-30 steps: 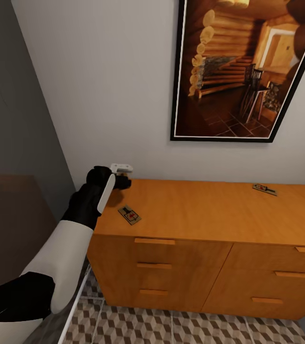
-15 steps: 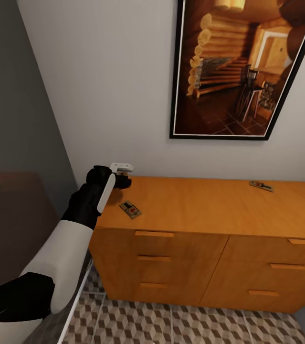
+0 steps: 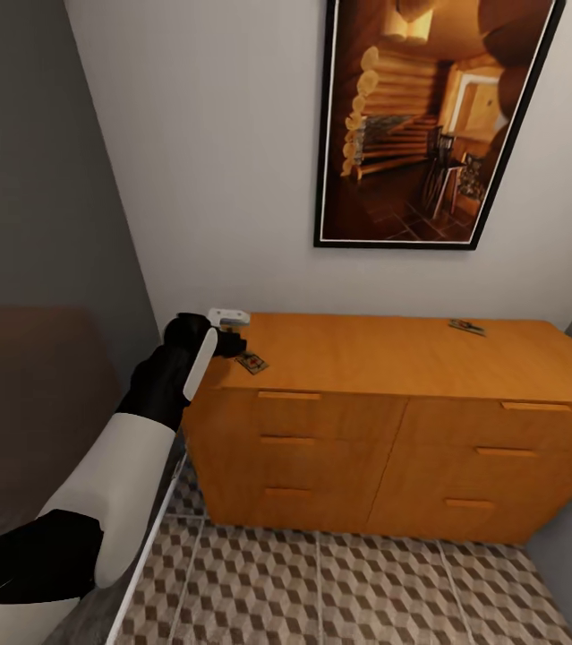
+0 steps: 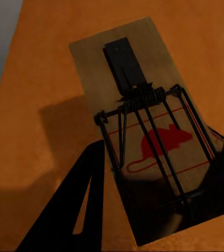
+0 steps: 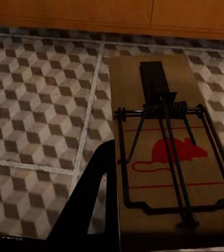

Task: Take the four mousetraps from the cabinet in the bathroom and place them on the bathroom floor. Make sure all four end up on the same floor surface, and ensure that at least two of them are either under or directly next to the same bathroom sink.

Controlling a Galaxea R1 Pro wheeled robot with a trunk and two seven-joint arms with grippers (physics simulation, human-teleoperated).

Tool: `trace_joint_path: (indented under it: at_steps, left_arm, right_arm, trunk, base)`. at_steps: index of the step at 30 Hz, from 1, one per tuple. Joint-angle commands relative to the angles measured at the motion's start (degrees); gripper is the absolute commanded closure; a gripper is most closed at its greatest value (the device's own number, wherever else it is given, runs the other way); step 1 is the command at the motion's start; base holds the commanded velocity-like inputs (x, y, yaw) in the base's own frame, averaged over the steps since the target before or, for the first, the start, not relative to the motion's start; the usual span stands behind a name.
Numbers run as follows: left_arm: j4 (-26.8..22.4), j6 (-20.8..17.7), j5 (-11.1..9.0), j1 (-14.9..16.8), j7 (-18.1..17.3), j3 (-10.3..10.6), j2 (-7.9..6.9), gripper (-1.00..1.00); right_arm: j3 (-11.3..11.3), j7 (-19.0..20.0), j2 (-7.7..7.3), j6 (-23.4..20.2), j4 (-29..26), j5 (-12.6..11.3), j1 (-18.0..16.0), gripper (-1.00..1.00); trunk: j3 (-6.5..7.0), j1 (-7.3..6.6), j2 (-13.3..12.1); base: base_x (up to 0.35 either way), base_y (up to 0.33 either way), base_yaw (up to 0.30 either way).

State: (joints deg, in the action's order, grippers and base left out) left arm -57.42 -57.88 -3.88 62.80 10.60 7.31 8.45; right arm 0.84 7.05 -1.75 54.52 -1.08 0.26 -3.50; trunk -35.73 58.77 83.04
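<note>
Left gripper [image 3: 232, 343], centre-left in the head view, pinches a mousetrap [image 4: 149, 142] over the cabinet [image 3: 393, 358] top; its lower end is shadowed. Right fingers [image 5: 93, 199] pinch another trap [image 5: 167, 157] above the floor [image 5: 38, 105], its base cut off. A third trap [image 3: 467, 327] lies upper right.

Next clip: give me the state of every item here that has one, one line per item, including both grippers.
left gripper: shut on a mousetrap, held over the cabinet top
right gripper: shut on a second mousetrap, held above the bathroom floor
far mousetrap: lying flat on the cabinet top, untouched
cabinet: all visible drawers closed
</note>
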Motion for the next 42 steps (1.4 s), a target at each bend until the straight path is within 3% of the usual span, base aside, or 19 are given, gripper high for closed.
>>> trace_joint_path:
  at_steps: [1,24,35,37,42]
  left_arm:
    - [0.1,-0.21,-0.36,0.04,0.39,0.08,-0.02,1.0]
    - [4.53,-0.01,-0.42,0.04,0.34,0.08,0.07,1.0]
    - [12.65,0.28,-0.42,0.01,0.05,0.08,0.15,1.0]
    - [15.23,1.36,-0.38,-0.2,-0.01,0.13,0.15,1.0]
    - [21.43,8.37,-0.37,-2.12,-0.1,0.16,0.16,1.0]
  right_arm:
    - [0.13,0.38,0.0,0.15,0.02,-0.09,-0.04,1.0]
    - [0.13,0.33,0.08,0.15,0.02,-0.09,-0.03,1.0]
    - [0.21,0.33,-0.06,0.15,-0.05,-0.09,-0.02,1.0]
    - [0.27,0.33,-0.11,0.15,-0.06,-0.09,-0.02,1.0]
    - [0.34,0.33,-0.18,0.18,-0.11,-0.09,-0.02,1.0]
  trunk:
    - [-0.06,-0.04,0.04]
    - [-0.06,-0.04,0.04]
    - [-0.06,-0.04,0.04]
    - [-0.06,-0.04,0.04]
    - [-0.06,-0.04,0.04]
  base:
    - [-0.335,0.0,0.0]
    - [-0.335,0.0,0.0]
    - [-0.26,0.0,0.0]
    - [-0.04,0.0,0.0]
    - [-0.011,0.0,0.0]
